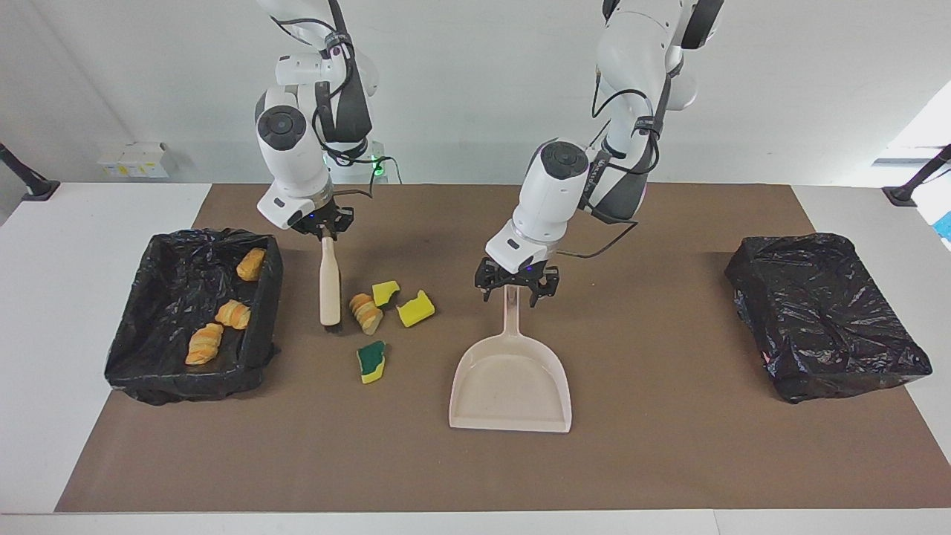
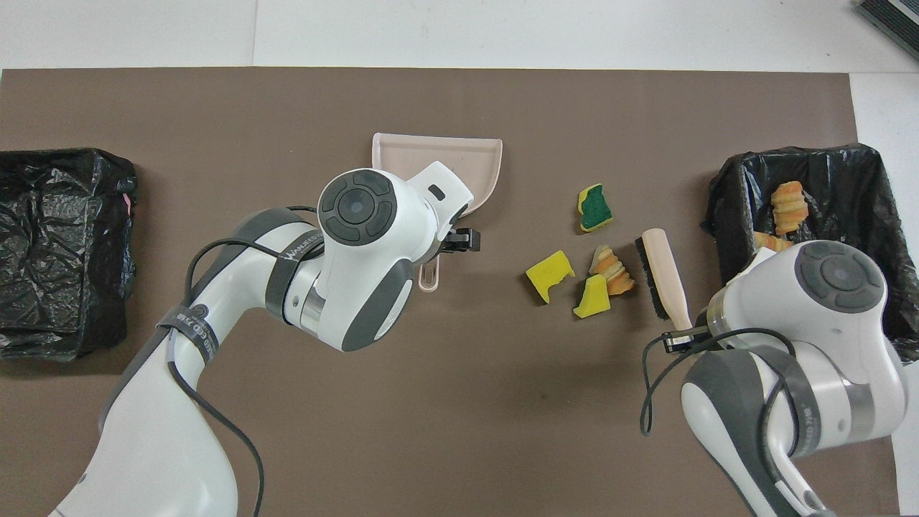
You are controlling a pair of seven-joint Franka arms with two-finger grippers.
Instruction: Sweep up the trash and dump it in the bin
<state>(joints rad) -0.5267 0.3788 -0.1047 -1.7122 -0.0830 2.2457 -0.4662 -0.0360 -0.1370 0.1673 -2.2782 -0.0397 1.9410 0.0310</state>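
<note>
Scraps lie mid-worktop toward the right arm's end: a bread piece (image 1: 365,313), two yellow chunks (image 1: 414,309) and a green-faced chunk (image 1: 371,361), with open mat toward the edge farthest from the robots. Three bread pieces (image 1: 204,343) sit in the lined bin (image 1: 264,327) at that end. The right end effector (image 1: 325,229) is clamped on the brush (image 1: 330,288) handle, bristles just beside the scraps. The left end effector (image 1: 515,291) stands spread wide over the dustpan (image 1: 511,383) handle. "WANJEED" shows on an arm strap (image 2: 305,243).
</note>
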